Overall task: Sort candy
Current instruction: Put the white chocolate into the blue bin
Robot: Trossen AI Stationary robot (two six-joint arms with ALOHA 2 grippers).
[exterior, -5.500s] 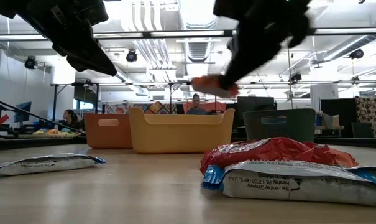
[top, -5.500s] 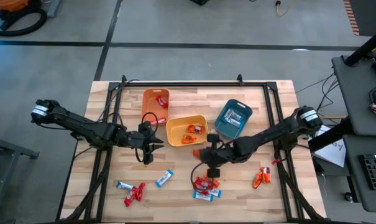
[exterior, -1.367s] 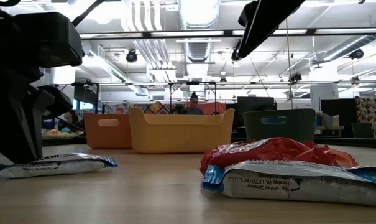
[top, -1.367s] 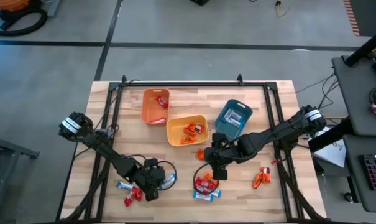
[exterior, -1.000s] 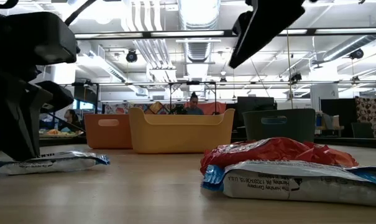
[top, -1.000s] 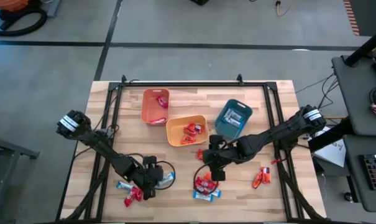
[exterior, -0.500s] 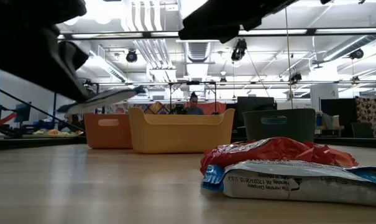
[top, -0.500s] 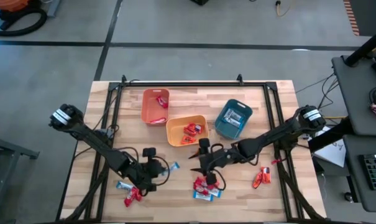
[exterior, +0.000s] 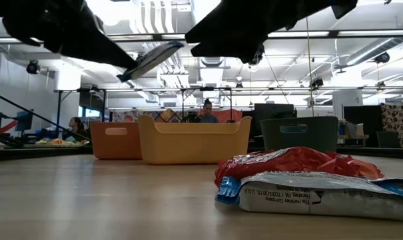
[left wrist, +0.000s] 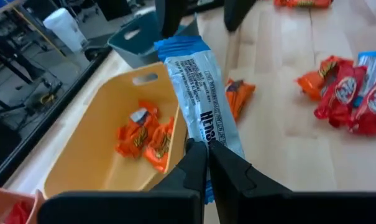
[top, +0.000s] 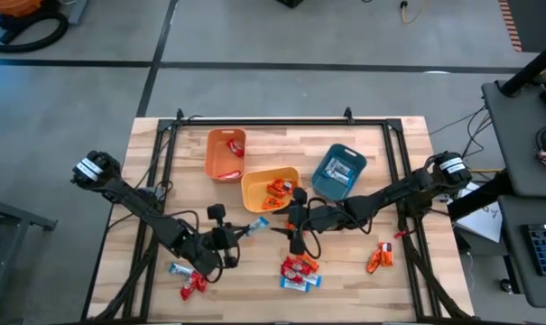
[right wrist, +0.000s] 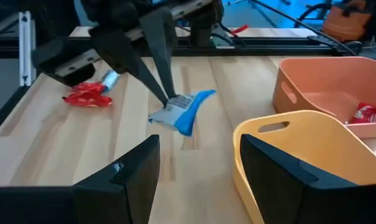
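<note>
My left gripper (top: 239, 231) is shut on a blue-and-white candy bar (top: 257, 223) held in the air just in front of the yellow bin (top: 271, 190). My right gripper (top: 287, 224) faces it from the table's right. It is open, its fingers wide apart, and the bar (right wrist: 178, 111) floats ahead of them, untouched. The low view shows the bar (exterior: 151, 60) high above the table. More candy lies on the table: a red and blue pile (top: 300, 271), a few pieces at the near left (top: 189, 278), and orange packets (top: 379, 257). My left gripper pinches the bar's near end (left wrist: 205, 146) between its two fingers. The fingers lie along the bar and slant up toward the table's right. The bar sticks out past the fingertips (right wrist: 161, 81), tilted upward and lifted clear of the table.
An orange bin (top: 226, 153) with red candy stands at the far left. The yellow bin holds orange packets, and a teal bin (top: 338, 171) holds blue-and-white bars. A black frame (top: 282, 122) runs along the far edge and both sides.
My left gripper has lifted the blue-and-white bar off the near-left table and carried it up and right toward the yellow bin. My right gripper has risen from the candy pile and tipped level, now pointing at the bar, newly open.
</note>
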